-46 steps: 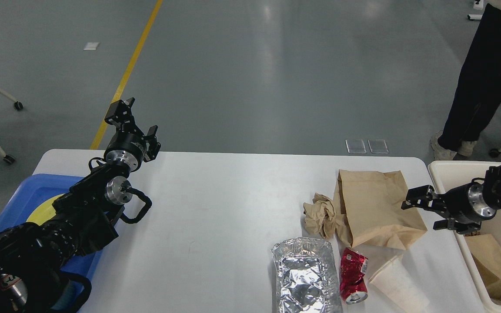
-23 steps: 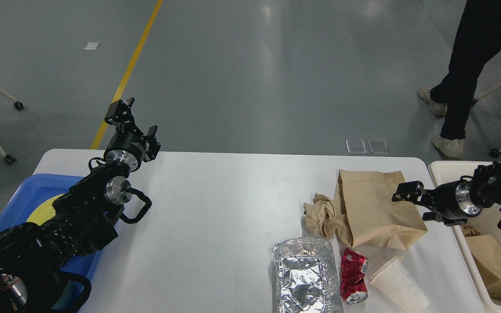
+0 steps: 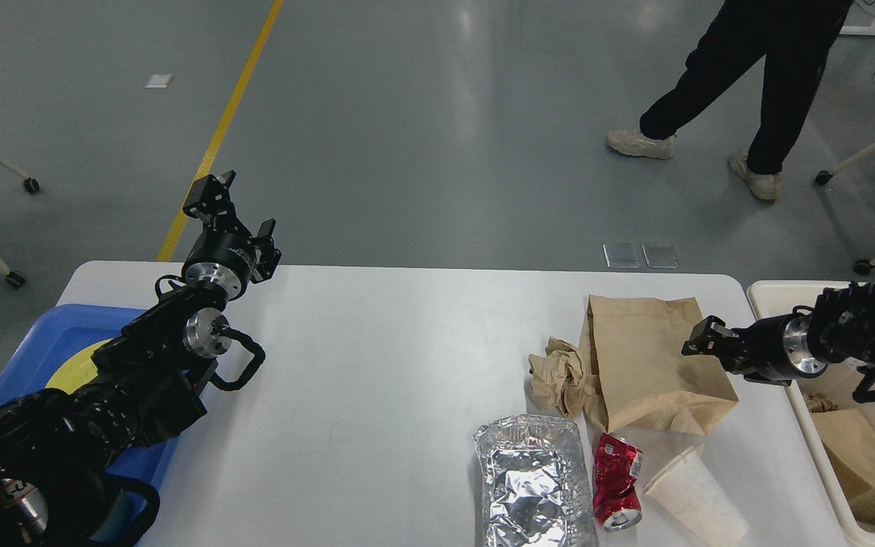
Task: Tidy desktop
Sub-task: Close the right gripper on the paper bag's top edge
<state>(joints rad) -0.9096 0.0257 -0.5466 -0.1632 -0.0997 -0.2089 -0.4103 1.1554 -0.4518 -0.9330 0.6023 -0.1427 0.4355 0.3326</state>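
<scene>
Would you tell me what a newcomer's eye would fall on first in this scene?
Probably the litter heaped at the right end of the white desktop: a flat brown paper bag, crumpled paper, a foil tray, a crushed red can and a tipped white cup. The right tool hangs over the bag's right edge; the left tool is raised at the far left.

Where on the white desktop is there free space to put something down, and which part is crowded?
The desktop is bare across its wide middle, between the left arm and blue tray on one side and the crumpled brown paper and foil tray on the other. The right part is crowded: paper bag, crushed red can, white paper cup.
</scene>
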